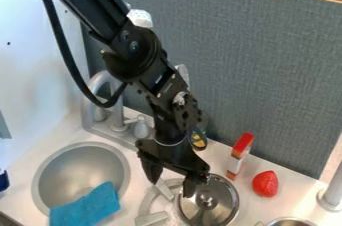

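A black gripper (172, 182) is hanging over the counter (292, 201), its fingers standing apart and gripping nothing, as a silver lid (223, 200) is lying knob-up just beside one fingertip; whether the two are touching is hard to tell. No lift is showing, and the lid is resting ungrasped. Behind, a gray panel (254, 65) is limiting room; a red-topped box (241, 152) and strawberry (265, 184) are bordering the right. Counter is stretching toward the sink (75, 168), where a blue cloth (87, 207) is draping over the rim.

The robot arm (137, 52) is matte black, with a thick black cable, round joints and small screws.
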Tool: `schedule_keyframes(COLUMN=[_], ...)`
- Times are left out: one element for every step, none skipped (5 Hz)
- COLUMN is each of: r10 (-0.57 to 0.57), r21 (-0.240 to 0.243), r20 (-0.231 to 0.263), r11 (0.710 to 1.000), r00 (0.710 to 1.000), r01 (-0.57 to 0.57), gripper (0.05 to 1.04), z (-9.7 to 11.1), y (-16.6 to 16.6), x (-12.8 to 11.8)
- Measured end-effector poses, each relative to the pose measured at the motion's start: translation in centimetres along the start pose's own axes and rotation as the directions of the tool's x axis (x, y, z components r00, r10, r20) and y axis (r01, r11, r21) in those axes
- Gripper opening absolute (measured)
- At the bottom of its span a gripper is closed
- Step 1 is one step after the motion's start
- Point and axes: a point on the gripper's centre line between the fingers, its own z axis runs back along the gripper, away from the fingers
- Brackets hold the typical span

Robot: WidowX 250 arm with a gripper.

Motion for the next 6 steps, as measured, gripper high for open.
schedule_keyframes(r10=[0.000,0.006,-0.007,-0.022,-0.023,-0.046], r21=[0.008,0.019,0.033,0.019,-0.010,-0.019], r20=[-0.028,-0.048,-0.052,-0.051,-0.039,-0.030], r11=[1.000,1.000,0.999,1.000,1.000,0.999], r00=[1.000,0.999,0.999,0.998,0.999,0.999], r01=[0.001,-0.005,0.009,0.023,0.023,0.045], gripper=[1.001,1.001,1.001,1.001,1.001,1.001], z=[-0.8,-2.3,-3.6,-4.4,-4.7,-4.8], y=[0.1,0.1,-0.6,-1.6,-2.6,-3.9], x=[-0.5,-0.5,0.3,0.8,1.4,1.7])
